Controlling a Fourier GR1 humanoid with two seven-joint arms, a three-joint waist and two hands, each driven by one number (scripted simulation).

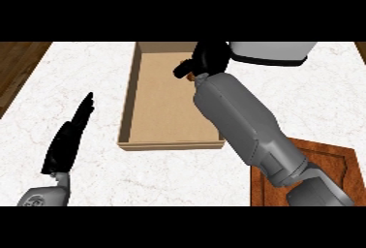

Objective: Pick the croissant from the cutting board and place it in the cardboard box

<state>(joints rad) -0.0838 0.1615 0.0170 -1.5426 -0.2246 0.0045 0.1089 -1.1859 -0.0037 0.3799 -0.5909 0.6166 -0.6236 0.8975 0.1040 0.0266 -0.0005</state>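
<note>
a dark wooden strip (16, 63) borders the far left of the white marbled counter (85, 68). low on that side the robot's black left hand (67, 143) rests with its fingers straight and pointing up the view. it holds nothing and is well apart from the task's things.

next comes the open, shallow tan cardboard box (160, 104), its long axis running away from the robot. over its far right part hangs the black right hand (208, 57), on a grey forearm that crosses the box's near right corner. its fingers are curled round the small golden-brown croissant (190, 75). only a sliver of it shows beneath them, on the side toward the box's middle, so its long axis cannot be told. the croissant lies within the box's outline, close to the right wall; whether it is above the floor or touching it cannot be told.

the coming move, i judge, is a release: the fingers open and the pastry drops inward, with that wall the one thing it might catch on.

right of the hand stands a white boxy object with a dark band (275, 51), cut by the view's top. lowest right lies the reddish-brown wooden cutting board (328, 162).
</note>
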